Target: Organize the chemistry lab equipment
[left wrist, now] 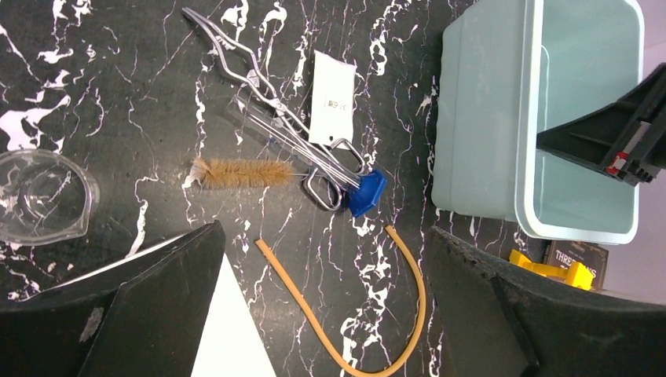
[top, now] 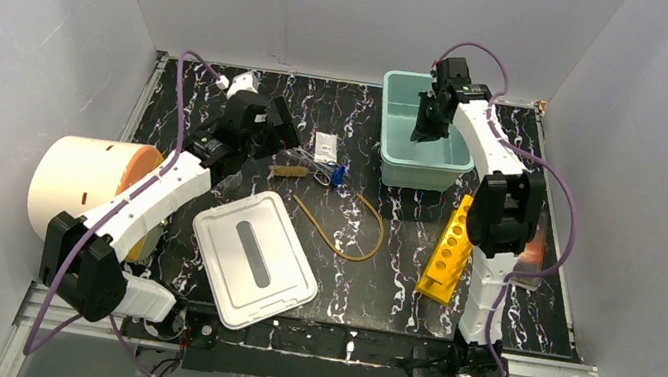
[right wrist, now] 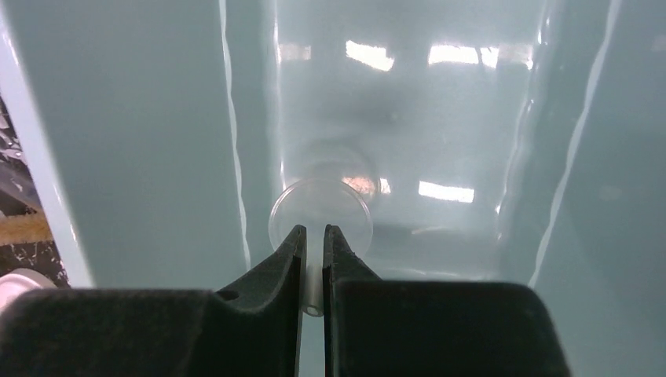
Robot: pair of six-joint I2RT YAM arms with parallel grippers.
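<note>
Right tool [right wrist: 314, 236] pinches clear glass piece [right wrist: 320, 206] by thin stem inside teal bin [right wrist: 141, 118]; hard drop risks crack. Left tool [left wrist: 322, 233] wide, empty over tongs [left wrist: 259, 86]; may snag brush [left wrist: 243, 172].

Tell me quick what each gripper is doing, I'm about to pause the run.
Left gripper: open, holding nothing.
Right gripper: shut on a clear glass piece inside the teal bin.

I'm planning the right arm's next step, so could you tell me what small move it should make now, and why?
Probably ease the right gripper down slightly and open it. Its jaws pinch the clear glass piece by its thin stem, already well inside the teal bin, so release looks due.
</note>
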